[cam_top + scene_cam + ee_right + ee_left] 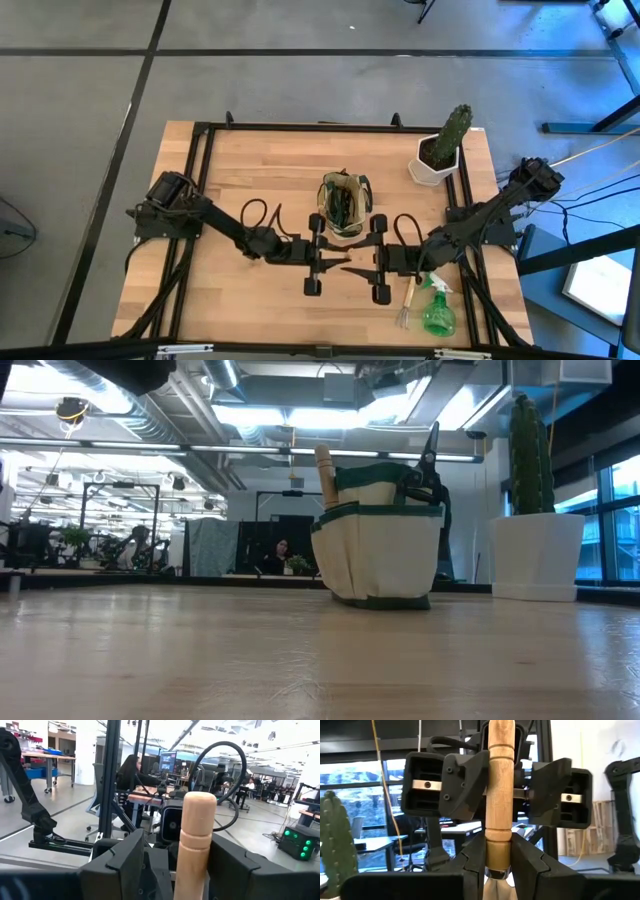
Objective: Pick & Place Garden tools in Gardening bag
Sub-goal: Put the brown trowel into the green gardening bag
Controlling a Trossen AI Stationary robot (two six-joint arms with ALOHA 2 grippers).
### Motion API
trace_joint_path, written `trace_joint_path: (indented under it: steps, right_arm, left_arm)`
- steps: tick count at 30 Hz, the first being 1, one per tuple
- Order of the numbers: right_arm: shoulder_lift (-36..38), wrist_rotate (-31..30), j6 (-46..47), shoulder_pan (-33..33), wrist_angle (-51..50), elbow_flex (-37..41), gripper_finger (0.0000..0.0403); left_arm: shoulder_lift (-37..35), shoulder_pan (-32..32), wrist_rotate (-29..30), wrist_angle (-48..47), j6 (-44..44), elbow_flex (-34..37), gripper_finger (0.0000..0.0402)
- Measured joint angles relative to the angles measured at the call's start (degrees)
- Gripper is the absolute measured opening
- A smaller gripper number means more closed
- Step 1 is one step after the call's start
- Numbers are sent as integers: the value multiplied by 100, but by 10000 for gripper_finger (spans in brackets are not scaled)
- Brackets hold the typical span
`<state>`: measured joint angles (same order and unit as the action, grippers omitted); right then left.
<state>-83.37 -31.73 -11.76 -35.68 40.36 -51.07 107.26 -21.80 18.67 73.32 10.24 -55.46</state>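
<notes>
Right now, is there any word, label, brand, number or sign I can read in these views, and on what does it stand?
None can be read.
gardening bag: plain fabric, no lettering shows.
white pot: blank.
green spray bottle: too small to show any label.
wooden handle between the two grippers: bare wood, no stamp.
monitor in the room behind: lit, but too blurred to read.

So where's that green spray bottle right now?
In the high view, the green spray bottle lies on the table's front right, just below the right gripper, beside a small hand fork.
</notes>
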Motion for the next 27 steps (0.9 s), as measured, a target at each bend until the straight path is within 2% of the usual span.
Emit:
trace_joint_path:
  steps: [10,16,27]
  right_arm:
    - [0,-29,70,0,-104,0,195]
    - [0,-450,39,0,-302,0,178]
    - [0,-470,38,-2,-291,0,151]
  left_arm:
    - [0,-105,274,140,291,0,56]
    - [0,-136,280,164,265,0,56]
    - [0,-138,237,163,251,0,56]
